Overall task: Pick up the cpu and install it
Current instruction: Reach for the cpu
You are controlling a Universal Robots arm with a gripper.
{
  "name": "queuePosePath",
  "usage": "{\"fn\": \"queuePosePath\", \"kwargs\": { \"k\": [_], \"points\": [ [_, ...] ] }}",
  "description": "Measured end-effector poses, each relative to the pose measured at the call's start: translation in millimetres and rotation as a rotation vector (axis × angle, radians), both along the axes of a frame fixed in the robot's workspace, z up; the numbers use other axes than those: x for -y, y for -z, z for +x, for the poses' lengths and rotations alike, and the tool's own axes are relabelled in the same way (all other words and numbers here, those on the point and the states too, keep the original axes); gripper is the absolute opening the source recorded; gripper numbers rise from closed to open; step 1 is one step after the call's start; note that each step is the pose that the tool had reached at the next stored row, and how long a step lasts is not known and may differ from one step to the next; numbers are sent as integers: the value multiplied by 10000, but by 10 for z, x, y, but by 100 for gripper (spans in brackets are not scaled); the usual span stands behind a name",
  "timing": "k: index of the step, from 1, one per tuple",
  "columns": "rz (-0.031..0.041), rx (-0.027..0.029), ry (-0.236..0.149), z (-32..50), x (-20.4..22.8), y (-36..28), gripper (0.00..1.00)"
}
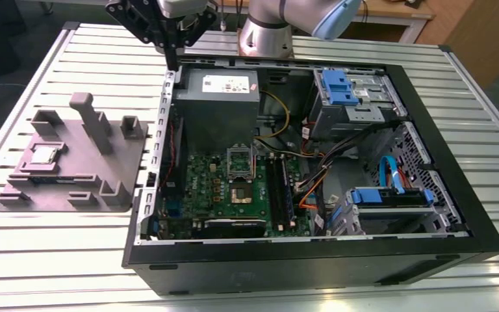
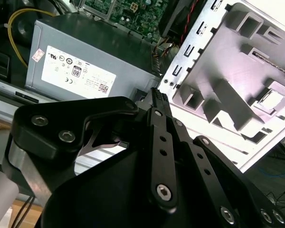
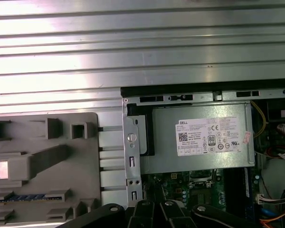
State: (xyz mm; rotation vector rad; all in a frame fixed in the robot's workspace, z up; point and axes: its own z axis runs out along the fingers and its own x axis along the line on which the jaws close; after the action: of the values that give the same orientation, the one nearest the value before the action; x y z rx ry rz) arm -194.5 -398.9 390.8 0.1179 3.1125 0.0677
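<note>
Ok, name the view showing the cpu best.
The exterior view: the cpu lies on the grey fixture, whole top seen. In the first wrist view the cpu is a pale square; in the second wrist view, a slanted glimpse.

The tabletop (image 1: pixel 50 260) is ribbed bare metal, brushed and bright with glare. The case (image 1: pixel 319 263) has a matt black painted shell. At nine o'clock from it, the holder (image 1: pixel 54 195) looks like matt grey plastic. On it, the cpu (image 1: pixel 43 155) has a shiny silver-grey metal top. The power supply (image 1: pixel 219 110) is dull grey sheet metal with a white paper label (image 1: pixel 228 83). The tool (image 2: pixel 157 95) is matt black with glossy steel screw heads.
</note>
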Motion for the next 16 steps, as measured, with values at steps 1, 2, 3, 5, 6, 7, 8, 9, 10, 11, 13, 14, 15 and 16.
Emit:
{"fn": "queuePosePath", "kwargs": {
  "k": [1,2,3,5,6,7,8,9,10,11,13,14,15,16],
  "points": [
    [0,0,0,-2,0,0,11],
    [-1,-1,1,-5,0,0,11],
    [0,0,0,-7,0,1,11],
    [-1,-1,0,-11,0,1,11],
    [0,0,0,-13,0,2,11],
    [0,0,0,-15,0,2,11],
    [0,-1,0,-18,0,2,11],
    [0,0,0,-22,0,2,11],
    [1,0,1,-26,0,3,11],
    [0,0,0,-29,0,3,11],
    [0,0,0,-34,0,3,11],
    [0,0,0,-37,0,4,11],
    [0,0,0,-40,0,4,11],
    [0,0,0,-41,0,4,11]
  ]
}}
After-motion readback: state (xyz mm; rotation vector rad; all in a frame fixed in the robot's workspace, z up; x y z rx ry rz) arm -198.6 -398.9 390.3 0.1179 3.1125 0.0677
